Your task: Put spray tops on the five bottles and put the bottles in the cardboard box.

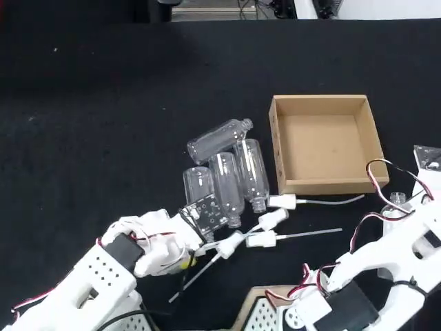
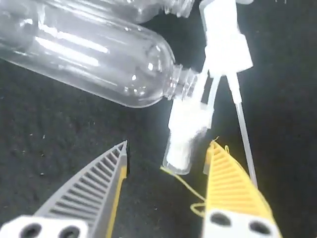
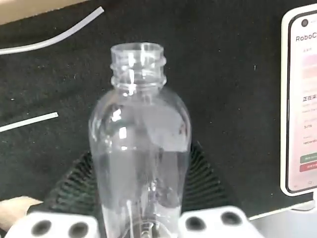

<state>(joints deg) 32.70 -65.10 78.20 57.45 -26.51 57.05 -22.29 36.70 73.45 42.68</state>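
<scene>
**Left gripper poised over a spray top, box empty**

The left gripper is low over the black table, jaws spread wide, nothing in its grasp. Right between its grey and yellow fingers lies a white plastic spray top, another's thin dip tube running past the yellow side. Just beyond that top is the open neck of a clear plastic bottle lying on its side, with a second white spray top close by.

Over to the other arm: the right gripper is clamped round the body of a clear bottle held level, neck bare. Farther out from it, the brown cardboard box stands open with nothing inside.

The score, as I read it: no bottle capped, none boxed. Four bottles lie clustered ahead of the left gripper, loose tops scattered beside them, and the fifth is held. All five cappings and all five placements remain.
</scene>
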